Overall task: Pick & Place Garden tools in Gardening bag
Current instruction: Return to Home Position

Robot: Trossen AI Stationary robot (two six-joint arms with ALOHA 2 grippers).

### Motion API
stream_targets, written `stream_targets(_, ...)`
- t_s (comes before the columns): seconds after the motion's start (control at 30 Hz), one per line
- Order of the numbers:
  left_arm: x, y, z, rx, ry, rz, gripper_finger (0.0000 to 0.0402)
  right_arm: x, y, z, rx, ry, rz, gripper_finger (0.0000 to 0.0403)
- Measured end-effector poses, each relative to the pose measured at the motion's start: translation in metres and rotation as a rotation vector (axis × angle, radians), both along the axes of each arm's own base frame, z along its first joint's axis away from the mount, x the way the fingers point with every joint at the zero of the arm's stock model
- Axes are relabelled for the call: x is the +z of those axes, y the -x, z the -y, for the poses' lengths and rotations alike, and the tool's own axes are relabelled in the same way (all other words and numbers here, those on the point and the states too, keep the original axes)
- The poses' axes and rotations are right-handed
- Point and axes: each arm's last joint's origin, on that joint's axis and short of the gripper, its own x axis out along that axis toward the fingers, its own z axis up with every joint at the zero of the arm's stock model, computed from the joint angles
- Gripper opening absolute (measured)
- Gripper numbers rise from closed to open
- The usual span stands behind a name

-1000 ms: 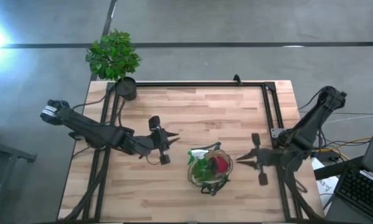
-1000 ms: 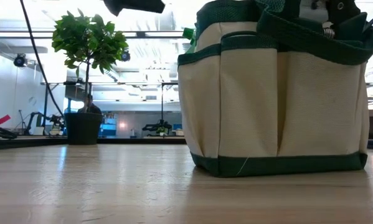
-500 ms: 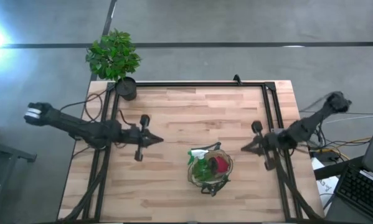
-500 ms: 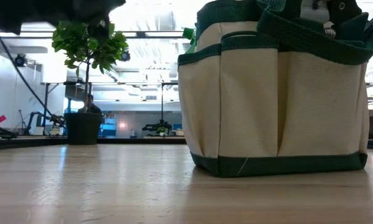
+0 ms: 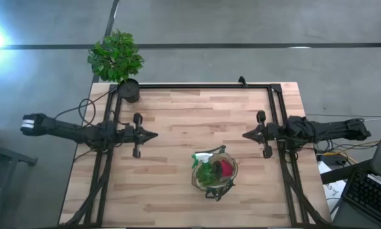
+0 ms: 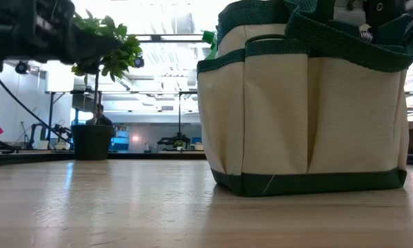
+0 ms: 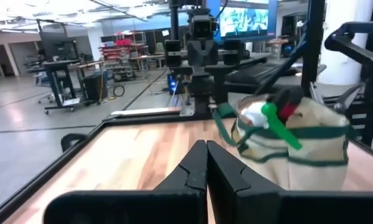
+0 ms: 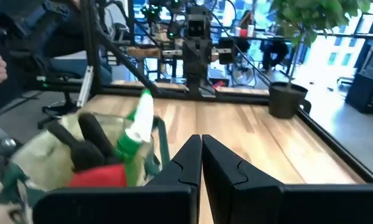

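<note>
Two-arm rig at the homing step, packing judged complete. The left pincer [image 5: 149, 135] hangs over the left part of the desk [image 5: 196, 114], the right pincer [image 5: 249, 134] over the right part; each points inward toward the other, level with it and well apart from it. In each wrist view the fingers are clenched tip to tip with nothing between them (left pincer [image 7: 206, 163], right pincer [image 8: 200, 159]).

The gardening bag [image 5: 194, 179] stands upright in the near half of the desk, a little right of centre, between the two pincers and nearer than both, touched by neither.

To home well, each arm should draw straight back toward its own side at its present height; no sweep should pass over the bag, whose looped handles stand proud of the rim and could snag a finger; the pincers may keep shut, since nothing is left to carry.

Contents: a green spray bottle [image 5: 204, 169] with its white head above the rim; a red item [image 5: 225, 168] beside it; dark handles [image 8: 89, 140] next to the red; what lies deeper is hidden. The outer pockets [image 6: 296, 117] show nothing protruding in the low view.

A potted plant [image 5: 117, 56] stands at the far left corner, well clear.
</note>
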Motion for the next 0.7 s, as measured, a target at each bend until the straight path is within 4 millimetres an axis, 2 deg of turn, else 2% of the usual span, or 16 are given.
stream_targets(0.2,-0.023,0.011,-0.001,0.013,-0.016,-0.022,0.0004,-0.028,0.013,0.003,-0.039,-0.006,0.070,0.0008)
stream_targets(0.43,-0.034,0.013,-0.002,0.030,-0.013,-0.086,0.0004,-0.057,0.021,0.004,-0.073,-0.026,0.131,0.0008)
stream_targets(0.7,-0.052,0.015,-0.008,0.170,0.028,-0.259,0.0004,-0.063,0.019,0.006,-0.131,0.009,0.082,0.0008)
